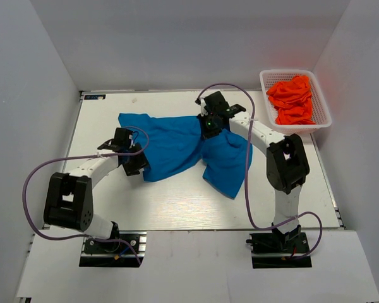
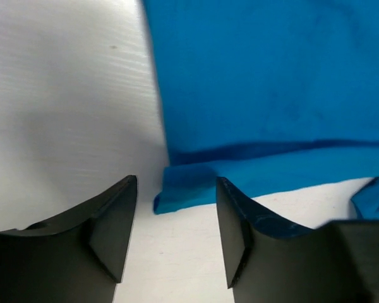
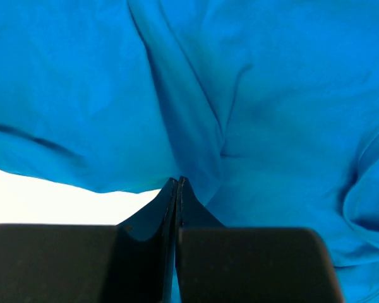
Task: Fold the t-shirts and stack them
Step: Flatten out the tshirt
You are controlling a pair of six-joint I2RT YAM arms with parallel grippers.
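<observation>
Right pincer pinching blue t-shirt (creased), left pincer parted, empty

Robot lab test cell
Plain pale walls close nine, twelve and three o'clock around a white table; the left arm and right arm, trailing purple cables, are bolted at six o'clock.

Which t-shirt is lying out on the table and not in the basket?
The blue t-shirt, spread loosely across the table. The others are orange-red t-shirts, bunched up in the white basket at the far right.
</observation>
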